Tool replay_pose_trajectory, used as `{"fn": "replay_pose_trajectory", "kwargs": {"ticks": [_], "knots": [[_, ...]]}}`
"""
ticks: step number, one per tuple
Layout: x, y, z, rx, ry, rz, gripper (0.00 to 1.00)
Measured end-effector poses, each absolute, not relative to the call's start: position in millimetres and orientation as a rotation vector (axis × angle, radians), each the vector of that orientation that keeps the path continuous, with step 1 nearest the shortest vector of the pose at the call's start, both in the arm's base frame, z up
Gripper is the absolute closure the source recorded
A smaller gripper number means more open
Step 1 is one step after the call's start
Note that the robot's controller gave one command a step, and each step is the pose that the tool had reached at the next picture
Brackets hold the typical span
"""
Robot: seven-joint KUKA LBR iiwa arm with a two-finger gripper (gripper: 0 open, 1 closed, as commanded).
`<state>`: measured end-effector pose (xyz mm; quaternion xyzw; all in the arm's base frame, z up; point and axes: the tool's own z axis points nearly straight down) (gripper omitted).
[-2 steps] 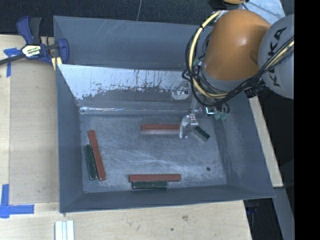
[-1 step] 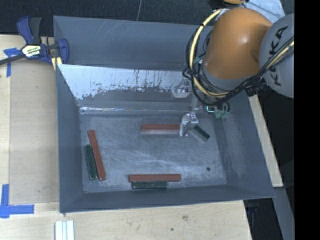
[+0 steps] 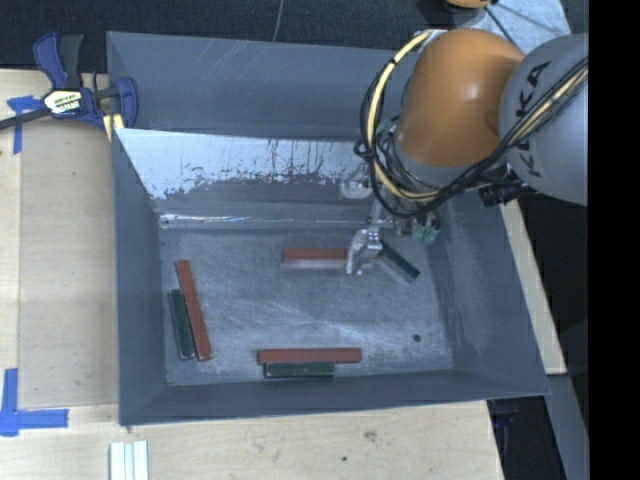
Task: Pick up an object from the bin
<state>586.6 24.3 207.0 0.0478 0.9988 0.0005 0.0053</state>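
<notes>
One brown bar (image 3: 313,258) laid near bin (image 3: 138,298) centre, long axis left-right, right end at gripper (image 3: 365,255); whether clenched or released cannot be told. Dark green bar (image 3: 402,266) tilted just beside.

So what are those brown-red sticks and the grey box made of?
Brown-red sticks: flat, dull bars with straight edges, maybe wood or plastic; can't tell. Grey box: looks like metal sheet, matte, scratched pale on its back wall.
</notes>
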Motion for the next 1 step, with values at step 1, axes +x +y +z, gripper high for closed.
{"fn": "replay_pose_trajectory", "kwargs": {"ticks": [1], "knots": [[598.9, 20.5, 84.9, 0.072, 3.102, 0.003, 1.00]]}}
